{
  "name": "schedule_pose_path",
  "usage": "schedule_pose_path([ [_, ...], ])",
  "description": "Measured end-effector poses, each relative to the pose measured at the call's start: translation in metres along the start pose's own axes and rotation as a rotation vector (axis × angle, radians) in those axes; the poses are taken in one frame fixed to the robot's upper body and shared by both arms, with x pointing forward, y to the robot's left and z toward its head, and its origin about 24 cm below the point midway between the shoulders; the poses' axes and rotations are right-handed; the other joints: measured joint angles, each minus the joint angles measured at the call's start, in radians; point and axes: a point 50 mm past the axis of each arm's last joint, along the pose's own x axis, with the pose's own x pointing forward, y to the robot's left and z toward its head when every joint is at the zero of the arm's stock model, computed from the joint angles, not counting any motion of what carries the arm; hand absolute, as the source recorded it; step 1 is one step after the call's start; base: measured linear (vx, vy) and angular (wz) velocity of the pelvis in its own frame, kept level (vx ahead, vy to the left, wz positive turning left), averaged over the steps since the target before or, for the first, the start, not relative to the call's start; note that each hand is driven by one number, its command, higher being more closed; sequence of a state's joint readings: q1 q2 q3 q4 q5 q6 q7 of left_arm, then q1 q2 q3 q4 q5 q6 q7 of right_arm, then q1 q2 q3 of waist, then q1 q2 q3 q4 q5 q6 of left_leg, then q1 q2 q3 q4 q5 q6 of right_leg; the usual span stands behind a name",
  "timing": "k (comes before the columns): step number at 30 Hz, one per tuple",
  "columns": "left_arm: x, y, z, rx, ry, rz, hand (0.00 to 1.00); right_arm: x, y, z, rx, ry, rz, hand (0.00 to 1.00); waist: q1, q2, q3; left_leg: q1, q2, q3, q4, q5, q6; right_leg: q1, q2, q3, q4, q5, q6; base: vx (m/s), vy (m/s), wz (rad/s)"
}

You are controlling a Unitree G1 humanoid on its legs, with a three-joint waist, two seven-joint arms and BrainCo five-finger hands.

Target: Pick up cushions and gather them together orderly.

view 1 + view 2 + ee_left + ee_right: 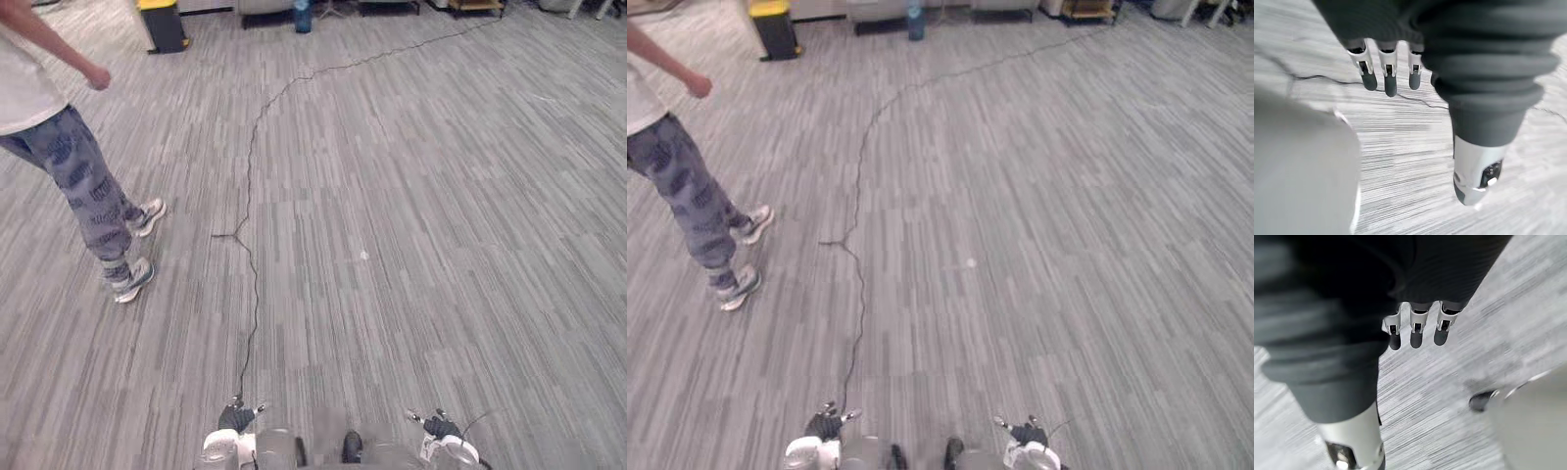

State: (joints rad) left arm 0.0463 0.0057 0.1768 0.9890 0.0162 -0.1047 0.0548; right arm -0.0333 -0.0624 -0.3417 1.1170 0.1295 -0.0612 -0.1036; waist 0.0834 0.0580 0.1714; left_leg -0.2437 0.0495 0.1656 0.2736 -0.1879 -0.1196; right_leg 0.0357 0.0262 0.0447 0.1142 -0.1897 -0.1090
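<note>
My left hand (1390, 78) hangs over the grey striped carpet (1415, 147). Its fingers are straight and relaxed, the thumb (1474, 176) stands apart, and nothing is held. My right hand (1418, 330) hangs the same way above the carpet, with relaxed fingers and nothing in it.
A person (83, 176) in patterned trousers and sneakers stands on the carpet at the left. Far back stand a dark bin with a yellow top (162, 24) and a blue container (302, 15). A small white speck (363, 256) lies on the wide floor ahead.
</note>
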Motion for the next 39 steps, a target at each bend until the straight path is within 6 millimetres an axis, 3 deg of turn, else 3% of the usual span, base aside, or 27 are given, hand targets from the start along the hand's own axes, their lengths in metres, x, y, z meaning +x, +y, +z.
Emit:
schedule_pose_path([
  [2, 0.0, -0.001, 0.001, 0.0, -0.003, -0.002, 0.0, -0.001, -0.001, -0.005, -0.005, 0.014, -0.006, 0.0, 0.017, 0.01, -0.006, -0.019, 0.018, 0.019, -0.026, 0.108, 0.0, 0.046, -0.016, 0.053, -0.042, -0.016, 0.041, 0.5, 0.265, -0.93],
  [3, 0.0, 0.003, 0.0, 0.007, -0.001, 0.005, 0.0, -0.002, 0.001, -0.008, -0.004, 0.025, -0.003, 0.0, 0.019, -0.001, -0.023, 0.005, -0.005, 0.045, -0.017, 0.107, 0.074, 0.059, -0.047, 0.08, -0.046, -0.029, 0.076, 0.56, 0.285, -0.64],
  [4, 0.001, 0.006, 0.001, 0.008, -0.001, 0.013, 0.0, -0.003, 0.002, -0.014, 0.0, 0.04, -0.003, 0.0, 0.014, -0.03, -0.036, 0.012, -0.018, 0.089, -0.007, 0.076, 0.116, 0.039, -0.073, 0.089, -0.001, -0.033, 0.132, 0.55, 0.261, -0.66],
  [5, 0.001, 0.008, 0.001, 0.003, -0.001, 0.019, 0.0, -0.003, 0.003, -0.014, 0.001, 0.04, -0.001, 0.0, 0.022, -0.039, -0.04, 0.025, -0.022, 0.112, -0.009, 0.07, 0.13, 0.015, -0.08, 0.103, 0.052, -0.045, 0.153, 0.52, 0.219, -0.82],
  [6, 0.001, 0.009, 0.0, 0.001, 0.003, 0.024, 0.0, -0.003, 0.004, -0.013, 0.0, 0.038, 0.002, 0.0, 0.029, -0.046, -0.038, 0.075, -0.026, 0.154, -0.032, 0.057, 0.149, -0.05, -0.081, 0.128, 0.217, -0.067, 0.239, 0.46, 0.193, -0.89],
  [7, 0.001, 0.009, -0.002, 0.004, 0.013, 0.022, 0.0, -0.003, 0.006, -0.011, -0.005, 0.031, 0.007, 0.0, 0.021, -0.043, -0.032, 0.142, -0.03, 0.173, -0.06, 0.043, 0.163, -0.13, -0.08, 0.117, 0.427, -0.052, 0.363, 0.44, 0.191, -0.85],
  [8, 0.001, 0.009, -0.002, 0.011, 0.017, 0.019, 0.0, -0.003, 0.006, -0.012, -0.008, 0.03, 0.011, 0.0, 0.019, -0.042, -0.028, 0.184, -0.032, 0.182, -0.078, 0.035, 0.165, -0.164, -0.084, 0.097, 0.539, -0.036, 0.382, 0.41, 0.172, -0.73],
  [9, 0.001, 0.013, -0.004, 0.027, 0.025, 0.024, 0.0, -0.003, 0.008, -0.008, -0.028, 0.015, 0.021, 0.0, 0.009, -0.05, -0.021, 0.271, -0.043, 0.207, -0.112, 0.03, 0.168, -0.217, -0.111, 0.036, 0.703, -0.034, 0.359, 0.48, 0.19, -0.72],
  [10, 0.0, 0.015, -0.006, 0.038, 0.035, 0.028, 0.0, -0.002, 0.01, -0.004, -0.051, -0.002, 0.034, 0.0, 0.002, -0.045, -0.012, 0.371, -0.044, 0.239, -0.159, 0.027, 0.167, -0.251, -0.147, -0.068, 0.78, -0.061, 0.252, 0.47, 0.183, -0.67],
  [14, 0.0, 0.027, -0.008, 0.069, 0.042, 0.049, 0.0, -0.002, 0.025, 0.004, -0.098, -0.029, 0.088, 0.0, -0.019, -0.058, -0.01, 0.477, -0.023, 0.287, -0.199, 0.001, 0.134, -0.351, -0.128, -0.231, 0.602, -0.093, 0.17, 0.39, 0.057, -0.51],
  [16, 0.001, 0.026, -0.003, 0.096, 0.032, 0.039, 0.0, 0.0, 0.03, 0.014, -0.106, -0.056, 0.107, 0.0, -0.034, -0.065, 0.003, 0.492, -0.014, 0.292, -0.202, -0.025, 0.131, -0.432, -0.082, -0.265, 0.415, -0.014, 0.131, 0.42, -0.068, -0.16],
  [18, 0.001, 0.027, -0.006, 0.109, 0.041, 0.033, 0.0, -0.002, 0.027, 0.005, -0.103, -0.032, 0.109, 0.0, -0.042, -0.103, 0.008, 0.535, -0.053, 0.254, -0.207, -0.025, 0.13, -0.436, -0.061, -0.279, 0.131, 0.163, 0.117, 0.53, -0.158, 0.09],
  [19, 0.001, 0.029, -0.007, 0.112, 0.047, 0.038, 0.0, -0.002, 0.022, -0.001, -0.106, -0.015, 0.097, 0.0, -0.045, -0.127, 0.0, 0.572, -0.076, 0.213, -0.218, -0.03, 0.123, -0.428, -0.061, -0.252, 0.113, 0.263, 0.032, 0.54, -0.176, 0.04],
  [20, 0.0, 0.023, -0.01, 0.097, 0.059, 0.029, 0.0, -0.001, 0.016, 0.002, -0.111, -0.025, 0.083, 0.0, -0.049, -0.093, 0.0, 0.608, -0.058, 0.185, -0.22, -0.036, 0.111, -0.425, -0.034, -0.253, 0.161, 0.274, -0.012, 0.52, -0.183, -0.35],
  [21, -0.002, 0.016, -0.017, 0.072, 0.08, 0.021, 0.0, 0.0, 0.01, 0.007, -0.122, -0.038, 0.07, 0.0, -0.048, -0.043, -0.021, 0.615, -0.015, 0.171, -0.19, -0.029, 0.091, -0.421, 0.003, -0.263, 0.191, 0.223, -0.006, 0.5, -0.173, -0.63],
  [23, -0.003, 0.011, -0.021, 0.043, 0.091, 0.022, 0.0, 0.0, 0.009, 0.007, -0.103, -0.04, 0.064, 0.0, -0.049, -0.007, -0.039, 0.513, 0.042, 0.126, 0.071, -0.025, 0.059, -0.398, 0.047, -0.239, 0.192, 0.164, -0.013, 0.5, -0.17, -0.57],
  [24, -0.003, 0.009, -0.02, 0.017, 0.088, 0.027, 0.0, -0.001, 0.012, 0.006, -0.095, -0.045, 0.067, 0.0, -0.048, 0.007, -0.038, 0.421, 0.09, 0.092, 0.294, 0.01, 0.016, -0.361, 0.078, -0.218, 0.162, 0.153, -0.022, 0.57, -0.138, -0.44],
  [25, -0.003, 0.007, -0.018, -0.002, 0.079, 0.028, 0.0, -0.002, 0.012, 0.003, -0.099, -0.037, 0.069, 0.0, -0.047, 0.01, -0.033, 0.328, 0.136, 0.072, 0.51, 0.0, 0.016, -0.293, 0.115, -0.196, 0.118, 0.143, -0.035, 0.59, -0.116, -0.48],
  [27, -0.001, 0.01, -0.009, -0.007, 0.038, 0.039, 0.0, -0.003, 0.018, -0.001, -0.094, -0.023, 0.081, 0.0, -0.032, -0.019, -0.011, 0.232, 0.163, 0.075, 0.695, -0.059, 0.017, -0.162, 0.138, -0.151, 0.068, 0.109, -0.064, 0.58, -0.099, -0.57],
  [29, -0.001, 0.013, -0.003, -0.006, 0.008, 0.045, 0.0, -0.004, 0.017, -0.003, -0.093, -0.018, 0.079, 0.0, -0.019, -0.039, -0.011, 0.147, 0.142, 0.081, 0.676, -0.106, 0.06, -0.055, 0.141, -0.096, 0.016, 0.08, -0.038, 0.5, -0.061, -0.67],
  [31, -0.001, 0.012, -0.001, -0.023, -0.006, 0.045, 0.0, -0.003, 0.016, -0.001, -0.092, -0.023, 0.074, 0.0, 0.0, -0.045, -0.014, 0.048, 0.087, 0.076, 0.463, -0.129, 0.072, 0.022, 0.122, -0.026, -0.042, 0.063, -0.024, 0.43, 0.049, -0.87],
  [33, -0.001, 0.007, 0.001, -0.023, -0.013, 0.025, 0.0, -0.001, 0.013, 0.005, -0.094, -0.037, 0.064, 0.0, 0.016, -0.026, -0.013, -0.022, 0.025, 0.046, 0.06, -0.027, 0.026, 0.097, 0.091, 0.05, -0.087, 0.027, -0.011, 0.49, 0.137, -0.9],
  [35, -0.001, -0.001, 0.003, -0.04, -0.029, 0.008, 0.0, 0.0, 0.003, 0.007, -0.112, -0.037, 0.039, 0.0, 0.035, 0.007, -0.02, -0.103, 0.029, 0.011, -0.033, 0.108, -0.009, 0.146, 0.084, 0.112, -0.108, -0.006, 0.024, 0.53, 0.195, -0.82],
  [36, 0.0, -0.002, 0.004, -0.044, -0.033, 0.006, 0.0, 0.0, 0.003, 0.008, -0.114, -0.037, 0.038, 0.0, 0.042, 0.012, -0.023, -0.114, 0.03, 0.016, -0.055, 0.183, 0.006, 0.172, 0.068, 0.134, -0.119, -0.02, 0.042, 0.68, 0.286, -0.82],
  [37, 0.0, 0.0, 0.003, -0.036, -0.028, 0.007, 0.0, 0.0, 0.004, 0.005, -0.109, -0.03, 0.038, 0.0, 0.041, 0.0, -0.029, -0.094, 0.011, 0.029, -0.077, 0.273, 0.084, 0.202, 0.035, 0.154, -0.114, -0.036, 0.068, 0.75, 0.303, -0.48],
  [38, 0.001, 0.004, 0.005, -0.012, -0.026, 0.009, 0.0, -0.001, 0.007, 0.002, -0.103, -0.019, 0.044, 0.0, 0.025, -0.024, -0.04, -0.06, -0.02, 0.053, -0.105, 0.277, 0.126, 0.194, -0.007, 0.158, -0.091, -0.042, 0.098, 0.92, 0.336, -0.55],
  [39, 0.002, 0.005, 0.006, -0.012, -0.026, 0.013, 0.0, -0.001, 0.012, 0.003, -0.1, -0.023, 0.056, 0.0, 0.029, -0.03, -0.038, -0.06, -0.003, 0.084, -0.06, 0.238, 0.167, 0.168, -0.007, 0.177, -0.04, -0.007, 0.145, 0.88, 0.316, -0.62],
])
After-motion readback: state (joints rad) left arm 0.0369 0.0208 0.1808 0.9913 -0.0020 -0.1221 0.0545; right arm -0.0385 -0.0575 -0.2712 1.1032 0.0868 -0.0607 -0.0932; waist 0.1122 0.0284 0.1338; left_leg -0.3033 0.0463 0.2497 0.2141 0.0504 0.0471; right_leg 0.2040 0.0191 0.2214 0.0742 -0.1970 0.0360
